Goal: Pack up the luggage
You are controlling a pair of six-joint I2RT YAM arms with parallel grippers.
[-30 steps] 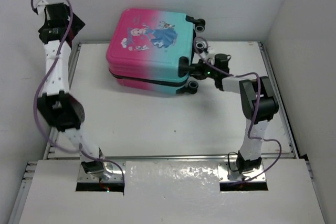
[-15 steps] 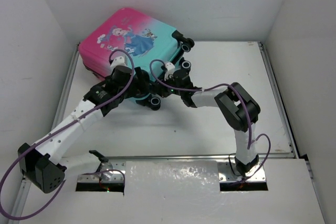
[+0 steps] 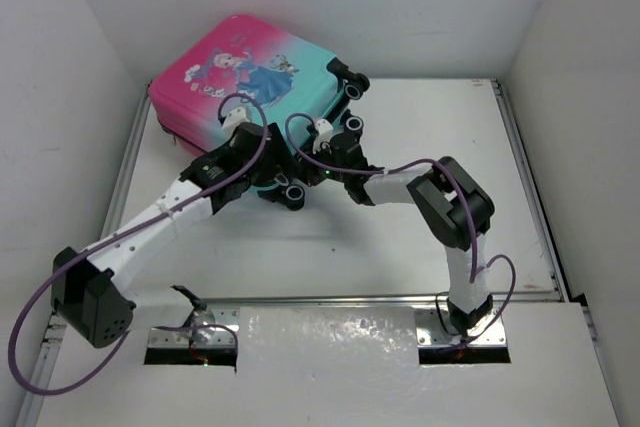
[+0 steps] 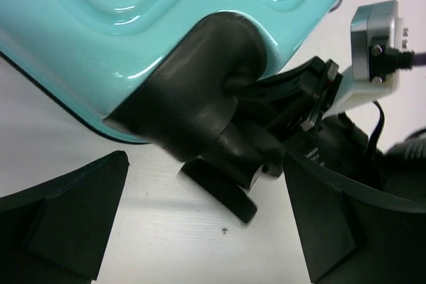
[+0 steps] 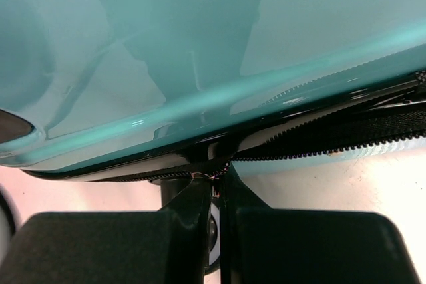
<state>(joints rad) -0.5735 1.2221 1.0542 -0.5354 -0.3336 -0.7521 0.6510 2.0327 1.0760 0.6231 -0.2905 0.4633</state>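
The luggage (image 3: 250, 67), a pink-to-teal hard-shell case with a princess print, lies flat at the back left of the table. My left gripper (image 3: 268, 172) sits at its near teal corner. In the left wrist view the left gripper (image 4: 206, 181) is open, its fingers either side of the black wheel housing (image 4: 200, 84) and wheel (image 4: 223, 194), touching neither. My right gripper (image 3: 305, 172) presses against the same edge. In the right wrist view the right gripper (image 5: 216, 181) is shut on the zipper pull, with the zipper teeth (image 5: 333, 134) parted to the right of it.
White walls close in on the left, back and right. Metal rails (image 3: 135, 147) border the white table (image 3: 330, 237). Two more black wheels (image 3: 350, 84) stick out at the case's far teal end. A crinkled silver sheet (image 3: 330, 347) covers the near edge between the arm bases.
The luggage has swung left and turned toward the back-left corner. The left arm came down from its raised pose to the near wheel corner. The right gripper stayed shut and followed the case.
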